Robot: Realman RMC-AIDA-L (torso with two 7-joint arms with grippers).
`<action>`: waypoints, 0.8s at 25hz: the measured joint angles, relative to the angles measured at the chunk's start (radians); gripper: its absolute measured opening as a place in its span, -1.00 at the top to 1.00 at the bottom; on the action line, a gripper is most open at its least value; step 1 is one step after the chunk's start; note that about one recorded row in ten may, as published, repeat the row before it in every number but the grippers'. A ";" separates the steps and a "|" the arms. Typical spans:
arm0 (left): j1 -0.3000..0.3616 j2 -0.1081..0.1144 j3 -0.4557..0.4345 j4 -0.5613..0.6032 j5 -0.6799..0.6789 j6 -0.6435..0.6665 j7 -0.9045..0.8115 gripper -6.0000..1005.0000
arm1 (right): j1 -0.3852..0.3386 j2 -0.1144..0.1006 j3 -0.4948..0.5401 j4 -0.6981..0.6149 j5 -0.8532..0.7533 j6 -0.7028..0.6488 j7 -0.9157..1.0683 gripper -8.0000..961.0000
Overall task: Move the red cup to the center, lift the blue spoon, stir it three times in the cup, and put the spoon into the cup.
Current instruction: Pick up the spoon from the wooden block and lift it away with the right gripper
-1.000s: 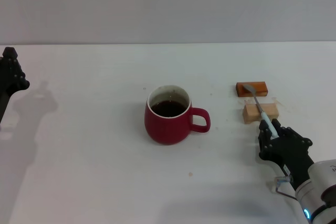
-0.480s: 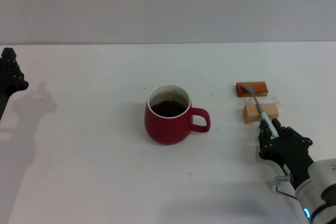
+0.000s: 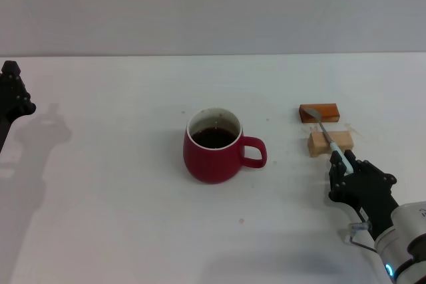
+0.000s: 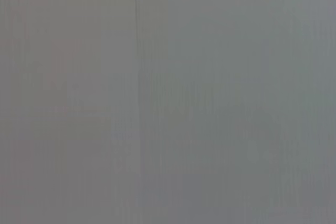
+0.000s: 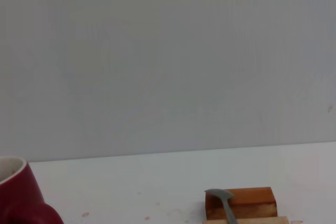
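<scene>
The red cup (image 3: 213, 145) stands near the middle of the white table (image 3: 120, 197) in the head view, dark liquid inside, its loop handle pointing toward the frame's right. At lower right, the right gripper (image 3: 345, 169) has its fingers closed around the pale handle of the blue spoon (image 3: 331, 139), whose shaft lies across the light wooden block (image 3: 329, 142), the grey bowl reaching the orange-brown block (image 3: 319, 112) just behind. The left gripper (image 3: 13, 94) sits at the far left edge, well away from the cup; its jaws are shut.
</scene>
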 joint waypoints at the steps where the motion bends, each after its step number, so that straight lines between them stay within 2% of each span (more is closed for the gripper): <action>1: 0.000 0.000 0.000 0.000 0.000 0.000 0.000 0.99 | 0.000 0.000 0.000 0.000 0.000 0.000 0.000 0.58; 7: -0.002 0.000 0.000 0.001 0.000 0.000 0.000 0.99 | 0.000 0.000 0.004 0.000 0.000 0.001 0.000 0.66; 20: -0.009 0.002 0.000 0.001 0.000 -0.003 0.000 0.99 | 0.001 0.000 0.008 -0.001 0.000 0.005 0.000 0.65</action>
